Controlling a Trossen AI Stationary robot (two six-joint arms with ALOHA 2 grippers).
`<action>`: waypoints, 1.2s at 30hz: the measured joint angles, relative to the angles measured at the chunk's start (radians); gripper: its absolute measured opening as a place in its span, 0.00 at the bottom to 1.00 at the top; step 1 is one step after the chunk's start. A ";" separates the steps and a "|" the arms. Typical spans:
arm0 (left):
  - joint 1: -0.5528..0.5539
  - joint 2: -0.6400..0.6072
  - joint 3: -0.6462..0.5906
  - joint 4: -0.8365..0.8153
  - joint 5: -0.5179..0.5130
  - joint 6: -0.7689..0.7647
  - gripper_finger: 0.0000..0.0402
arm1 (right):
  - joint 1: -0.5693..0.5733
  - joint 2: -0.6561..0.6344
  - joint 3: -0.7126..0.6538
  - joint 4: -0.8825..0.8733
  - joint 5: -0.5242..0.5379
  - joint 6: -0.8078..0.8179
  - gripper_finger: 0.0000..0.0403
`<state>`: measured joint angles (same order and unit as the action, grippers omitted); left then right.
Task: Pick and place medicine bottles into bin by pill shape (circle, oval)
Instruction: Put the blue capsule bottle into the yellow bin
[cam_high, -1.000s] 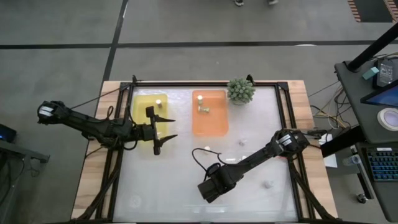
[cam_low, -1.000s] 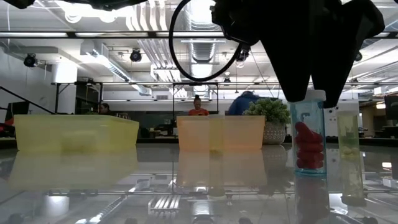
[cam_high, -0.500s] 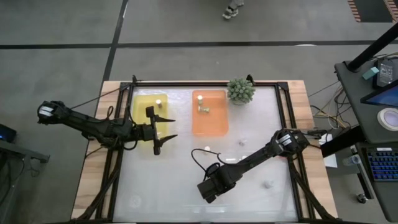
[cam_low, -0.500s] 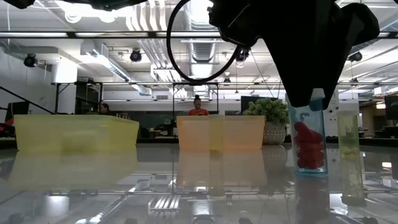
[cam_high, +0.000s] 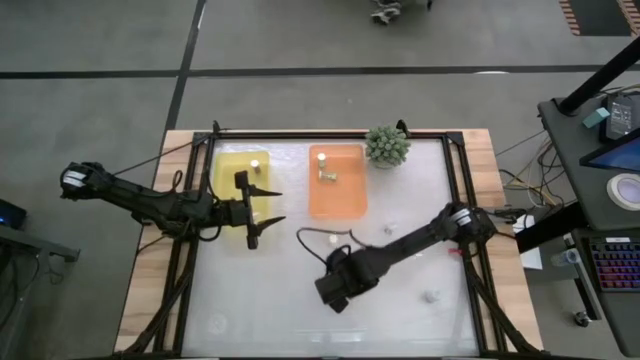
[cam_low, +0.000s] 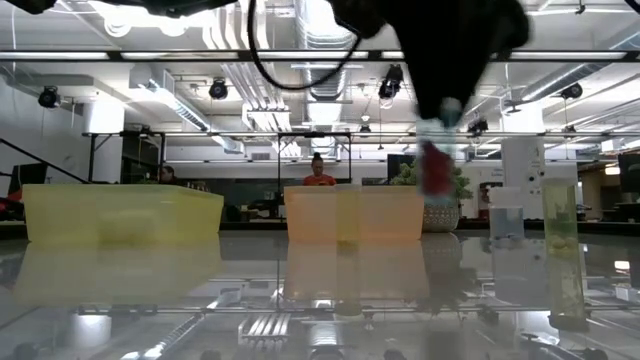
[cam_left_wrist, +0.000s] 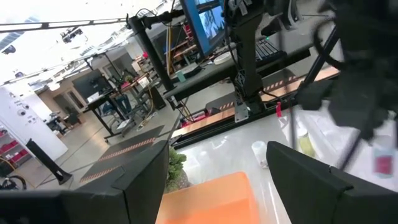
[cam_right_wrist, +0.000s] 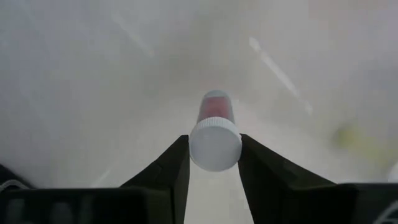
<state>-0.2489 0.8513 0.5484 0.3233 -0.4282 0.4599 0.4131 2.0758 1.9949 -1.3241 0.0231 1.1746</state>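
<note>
Right gripper (cam_right_wrist: 214, 163) jaws clamp a red-pill bottle (cam_right_wrist: 215, 137) off the table; left gripper (cam_high: 268, 206) jaws spread.

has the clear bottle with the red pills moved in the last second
Yes. In the low view the clear red-pill bottle, clamped in the right gripper, has risen off the table and shifted left, toward the orange tray.

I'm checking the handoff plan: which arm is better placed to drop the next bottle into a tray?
The right. Its tool is shut on a bottle of red pills, lifted off the table. The left tool is open and empty beside the yellow tray.
</note>
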 joint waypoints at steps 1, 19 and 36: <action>0.000 0.001 0.000 -0.001 0.000 0.000 0.63 | -0.009 -0.010 0.007 -0.004 0.029 -0.034 0.28; 0.000 0.023 0.000 -0.161 0.000 0.001 0.63 | -0.200 -0.067 0.131 0.387 0.442 -0.906 0.28; 0.001 0.023 0.000 -0.264 -0.157 0.008 0.58 | -0.283 -0.066 0.130 0.609 0.362 -1.115 0.28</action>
<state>-0.2481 0.8745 0.5484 0.0593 -0.5854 0.4680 0.1304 2.0094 2.1250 -0.7153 0.3855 0.0593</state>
